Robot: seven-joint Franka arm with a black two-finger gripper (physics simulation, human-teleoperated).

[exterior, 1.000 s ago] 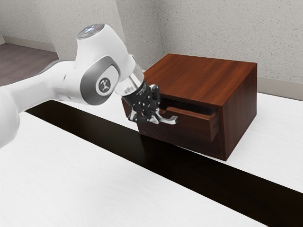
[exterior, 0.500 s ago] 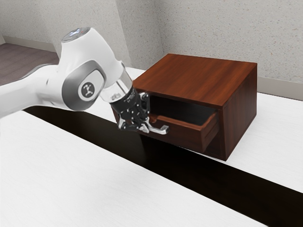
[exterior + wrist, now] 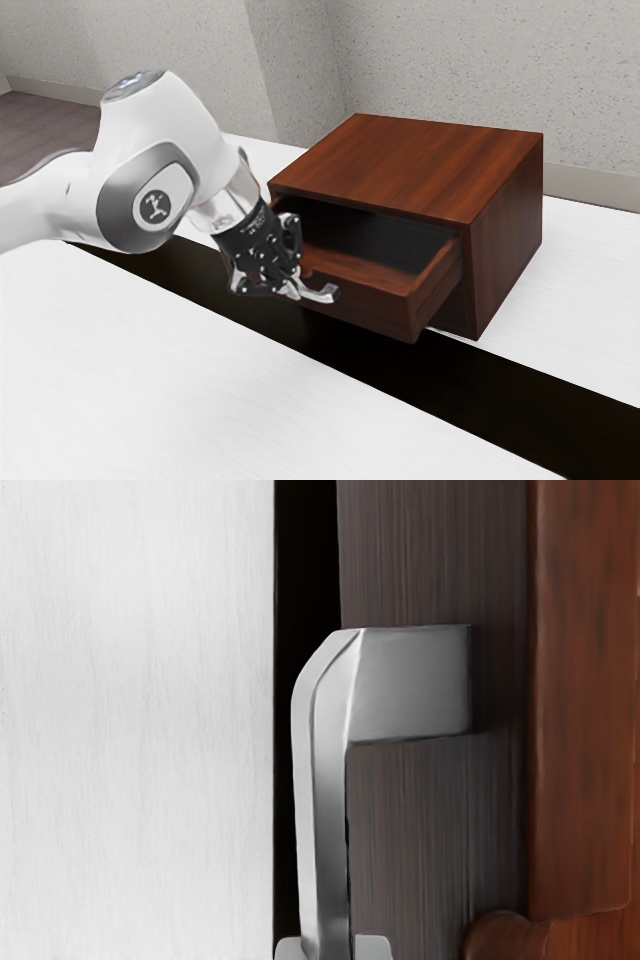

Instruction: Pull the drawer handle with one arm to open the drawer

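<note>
The black two-finger pincer (image 3: 290,285) pinches the silver metal bar handle (image 3: 324,293) of the dark wooden drawer (image 3: 375,280), which stands partly out of the reddish-brown wooden cabinet (image 3: 420,165) on the white desk (image 3: 150,400). The pull is in hand, I'd judge; next calls for a straight outward draw, grip firm

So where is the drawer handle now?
In the exterior view, the drawer handle is left of centre, on the open drawer front, clamped in the gripper.
</note>
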